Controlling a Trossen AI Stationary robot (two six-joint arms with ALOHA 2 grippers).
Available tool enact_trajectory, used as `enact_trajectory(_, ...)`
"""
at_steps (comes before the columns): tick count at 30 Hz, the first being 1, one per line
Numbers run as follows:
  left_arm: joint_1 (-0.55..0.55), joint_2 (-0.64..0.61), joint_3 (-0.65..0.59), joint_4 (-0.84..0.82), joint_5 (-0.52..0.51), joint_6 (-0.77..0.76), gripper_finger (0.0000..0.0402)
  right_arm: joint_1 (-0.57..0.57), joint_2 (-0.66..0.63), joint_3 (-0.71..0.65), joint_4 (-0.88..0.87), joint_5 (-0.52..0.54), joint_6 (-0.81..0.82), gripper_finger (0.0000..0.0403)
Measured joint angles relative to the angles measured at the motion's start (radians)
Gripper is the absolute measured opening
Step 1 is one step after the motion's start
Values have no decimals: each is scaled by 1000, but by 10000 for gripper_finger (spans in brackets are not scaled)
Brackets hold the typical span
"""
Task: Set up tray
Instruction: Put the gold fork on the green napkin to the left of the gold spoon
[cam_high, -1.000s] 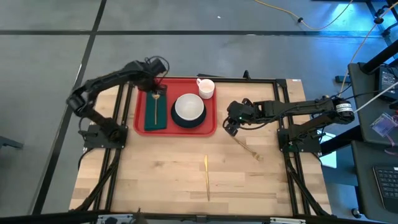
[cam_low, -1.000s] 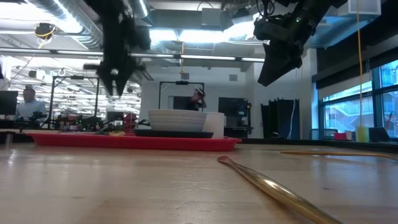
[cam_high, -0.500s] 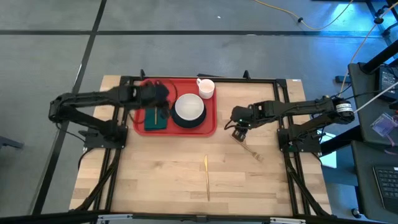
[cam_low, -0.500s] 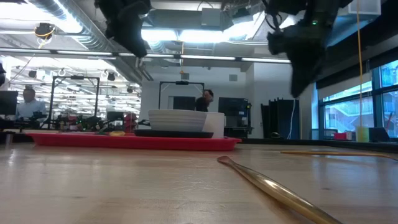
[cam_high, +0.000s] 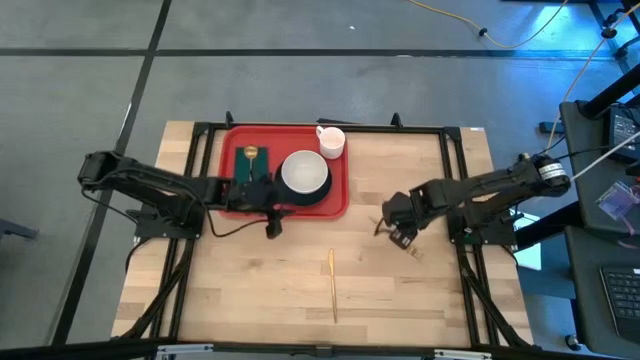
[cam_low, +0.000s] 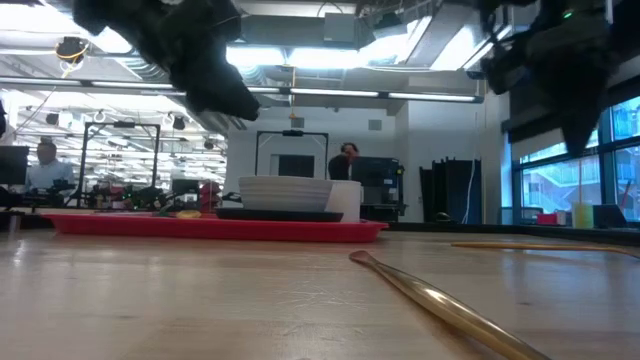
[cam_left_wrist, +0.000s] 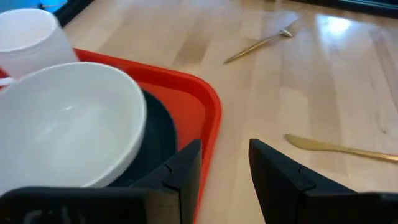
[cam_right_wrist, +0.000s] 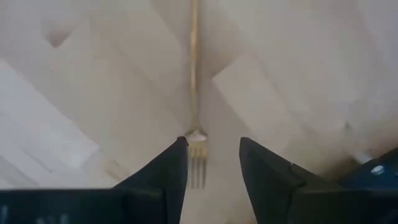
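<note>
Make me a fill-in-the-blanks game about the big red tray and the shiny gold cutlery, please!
The white ceramic bowl sits on the ____ plastic tray.
The gold metal fork lies between the open right gripper's ____.
The white cup stands at the tray's ____.
The open left gripper holds ____.

Missing words: red; fingers; corner; nothing

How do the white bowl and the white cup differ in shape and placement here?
The white bowl is wide and shallow; the white cup is narrower, taller for its width, and has a handle. The bowl sits on a dark plate inside the red tray; the cup stands at the tray's far right corner, not on the plate. Both are plain white, upright and look empty.
</note>
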Motion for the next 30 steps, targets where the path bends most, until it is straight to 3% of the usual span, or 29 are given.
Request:
enact_trajectory(4,-23,0,-35,52,-4,9,127,86,0,0,2,5,95,147)
enact_trajectory(11,-33,0,-57,71,-20,9,127,190,0,0,28,111,153,147)
enact_trajectory(30,-33,0,-57,68,-42,14,127,215,198,-29,83,129,129,147)
